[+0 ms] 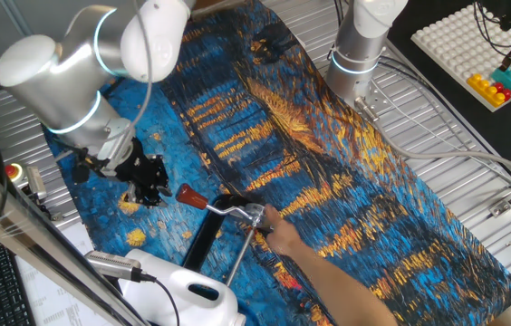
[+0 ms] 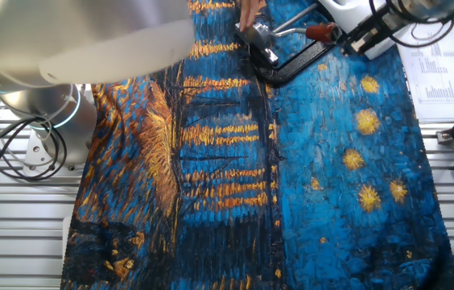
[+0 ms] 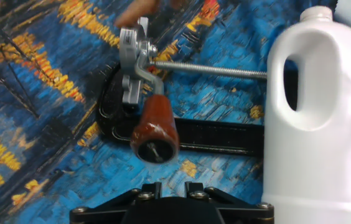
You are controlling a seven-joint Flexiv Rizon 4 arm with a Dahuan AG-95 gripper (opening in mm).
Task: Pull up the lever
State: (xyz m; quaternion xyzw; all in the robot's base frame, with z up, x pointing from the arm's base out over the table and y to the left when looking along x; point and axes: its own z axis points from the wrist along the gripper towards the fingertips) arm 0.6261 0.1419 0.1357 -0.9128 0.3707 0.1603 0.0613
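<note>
1. Lever: bright bare metal stem, its knob glossy dark red, smooth.
2. Beside the lever, threaded rod: silver metal, ridged.
3. Under the lever, bar: black, slightly glossy.
4. Right of the lever, jug: white plastic, smooth, matt.
5. Cloth below: printed, creased fabric.
6. My gripper: matt black.

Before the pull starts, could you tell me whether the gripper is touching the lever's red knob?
Apart: one fixed view shows blue cloth between the gripper and the lever.
</note>
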